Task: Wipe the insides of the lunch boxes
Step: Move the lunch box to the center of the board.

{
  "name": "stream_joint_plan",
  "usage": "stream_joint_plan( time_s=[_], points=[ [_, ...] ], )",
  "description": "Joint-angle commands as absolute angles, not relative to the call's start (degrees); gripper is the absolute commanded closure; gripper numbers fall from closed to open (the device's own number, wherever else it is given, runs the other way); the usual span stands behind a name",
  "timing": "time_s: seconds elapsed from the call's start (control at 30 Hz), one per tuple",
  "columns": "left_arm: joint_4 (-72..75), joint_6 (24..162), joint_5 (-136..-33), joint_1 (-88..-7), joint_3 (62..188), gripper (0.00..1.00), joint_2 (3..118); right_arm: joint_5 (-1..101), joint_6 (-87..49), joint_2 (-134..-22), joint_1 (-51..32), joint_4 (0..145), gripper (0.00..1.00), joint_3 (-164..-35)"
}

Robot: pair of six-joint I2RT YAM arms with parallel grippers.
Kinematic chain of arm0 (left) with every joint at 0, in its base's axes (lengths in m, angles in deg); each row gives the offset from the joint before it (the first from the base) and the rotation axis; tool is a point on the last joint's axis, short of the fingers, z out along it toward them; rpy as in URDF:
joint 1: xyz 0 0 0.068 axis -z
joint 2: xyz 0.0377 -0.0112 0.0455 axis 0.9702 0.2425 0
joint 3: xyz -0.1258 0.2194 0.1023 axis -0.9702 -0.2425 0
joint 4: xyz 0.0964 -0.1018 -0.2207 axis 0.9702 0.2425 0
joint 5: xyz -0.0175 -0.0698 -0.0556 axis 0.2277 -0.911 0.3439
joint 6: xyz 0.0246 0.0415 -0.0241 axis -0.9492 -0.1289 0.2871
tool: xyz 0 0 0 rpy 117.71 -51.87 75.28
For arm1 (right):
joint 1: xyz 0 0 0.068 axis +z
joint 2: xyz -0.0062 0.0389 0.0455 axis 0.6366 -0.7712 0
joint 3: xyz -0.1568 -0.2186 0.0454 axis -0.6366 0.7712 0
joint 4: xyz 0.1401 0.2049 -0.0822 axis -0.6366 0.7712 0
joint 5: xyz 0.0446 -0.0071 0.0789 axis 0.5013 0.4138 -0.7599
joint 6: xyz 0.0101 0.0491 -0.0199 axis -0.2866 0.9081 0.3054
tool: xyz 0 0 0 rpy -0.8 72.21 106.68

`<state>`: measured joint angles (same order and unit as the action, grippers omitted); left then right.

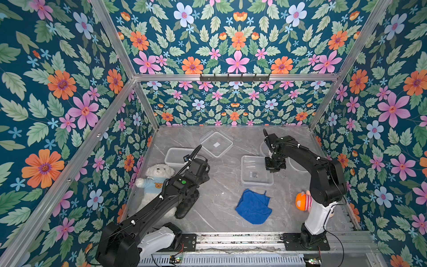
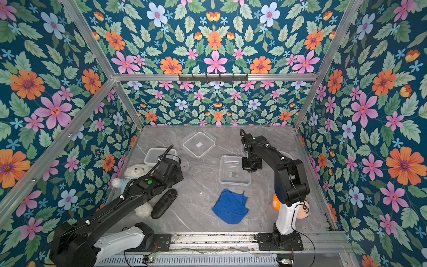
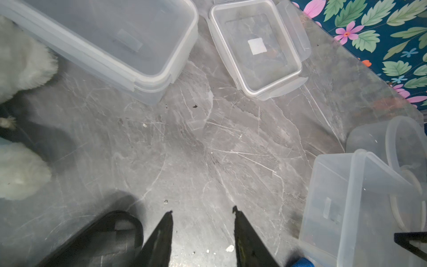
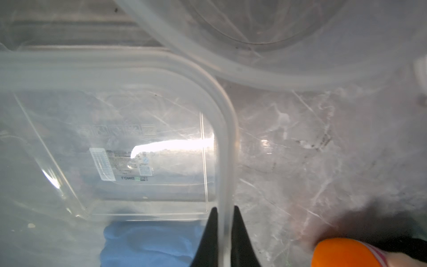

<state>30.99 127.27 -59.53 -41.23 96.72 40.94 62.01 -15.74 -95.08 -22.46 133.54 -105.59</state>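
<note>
The square lunch box (image 1: pixel 255 171) stands mid-table, and my right gripper (image 4: pixel 224 211) is shut on its right wall, one finger inside and one outside. In both top views that gripper (image 1: pixel 272 170) sits at the box's right rim. The rectangular lunch box (image 1: pixel 178 157) stands at the back left. The round lunch box (image 1: pixel 263 149) is mostly hidden behind the right arm. A blue cloth (image 1: pixel 254 207) lies crumpled in front of the square box. My left gripper (image 3: pixel 202 209) hangs open over bare table between the two boxes, holding nothing.
A flat clear lid (image 1: pixel 216 144) lies near the back wall. A white teddy bear (image 1: pixel 154 180) and a black slipper (image 1: pixel 187 205) lie under the left arm. An orange toy (image 1: pixel 302 201) sits by the right arm's base. Floral walls close three sides.
</note>
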Motion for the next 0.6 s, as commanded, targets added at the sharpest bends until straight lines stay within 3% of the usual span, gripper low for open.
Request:
stream_joint_plan(
  time_s=[0.0,0.27,0.33,0.47,0.57],
  points=[
    [28.5,126.3,-60.9,-41.4,97.4,0.55,42.1,67.8,-15.6,-93.0,-25.4,136.3,0.99,-103.2],
    [26.8,125.5,-62.4,-41.8,98.5,0.54,44.7,73.0,-16.8,-89.9,-32.8,137.9,0.95,-98.1],
    [26.7,125.4,-62.7,-42.0,98.9,0.51,44.8,73.1,-16.9,-88.7,-34.5,137.6,0.87,-97.9],
    [27.4,124.7,-62.2,-42.7,100.4,0.48,44.7,73.8,-16.6,-84.0,-35.1,138.1,0.56,-99.5],
    [29.4,123.8,-61.5,-44.0,102.3,0.46,44.3,71.8,-16.2,-80.4,-34.7,139.7,0.45,-102.0]
  ],
)
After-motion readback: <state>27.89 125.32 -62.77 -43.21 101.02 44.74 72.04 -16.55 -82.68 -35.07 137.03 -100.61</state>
